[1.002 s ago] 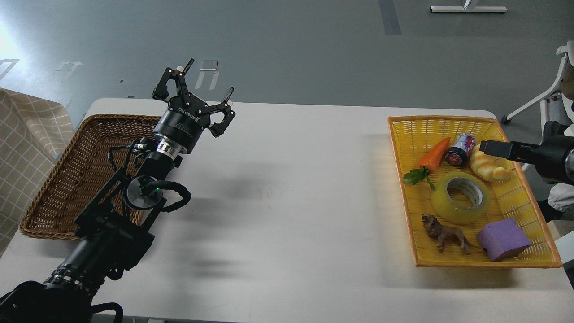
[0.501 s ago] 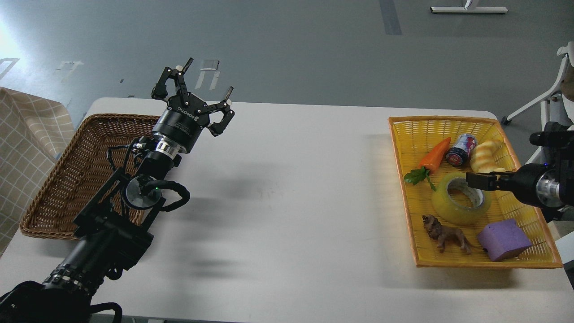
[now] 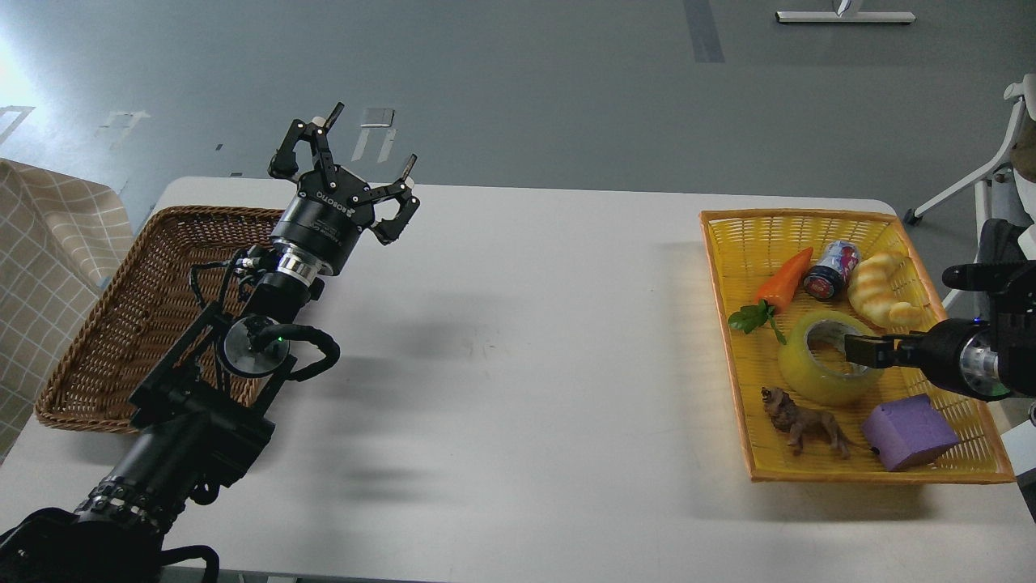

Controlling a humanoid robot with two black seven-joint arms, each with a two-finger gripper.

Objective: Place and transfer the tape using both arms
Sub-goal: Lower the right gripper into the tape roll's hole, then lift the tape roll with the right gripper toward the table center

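The tape (image 3: 809, 382), a wide translucent yellow roll with a grey-white core, lies flat in the yellow basket (image 3: 797, 214) at the right of the white table. My right gripper (image 3: 863, 351) comes in from the right edge and its dark tip sits over the roll's right side, at the core opening. Its fingers cannot be told apart. My left gripper (image 3: 348, 162) is open and empty, held up above the table's far left, beside the brown wicker basket (image 3: 113, 340).
The yellow basket also holds a toy carrot (image 3: 783, 279), a small can (image 3: 832, 270), a croissant toy (image 3: 878, 291), a toy lion (image 3: 803, 421) and a purple block (image 3: 906, 431). A checked cloth (image 3: 48, 243) hangs at the left. A chair base (image 3: 971, 182) stands at the right.
My right gripper has come down from above the croissant and can to the tape's core. My left arm has shifted very slightly to the left.
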